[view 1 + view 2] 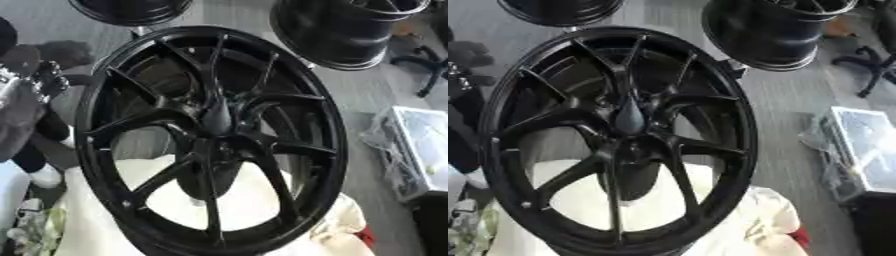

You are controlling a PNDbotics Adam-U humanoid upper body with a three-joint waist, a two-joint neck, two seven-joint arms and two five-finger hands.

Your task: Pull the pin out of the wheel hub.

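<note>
Item: black wheel [210,140], large, filling centre of view, resting tilted on a cream cloth [96,220]. Hub [217,117] at the spokes' meeting point; we cannot make out the pin there. Two more black wheels [337,30] behind. Our hands and their fingers: left at the left edge, open and empty; right out of view.
</note>
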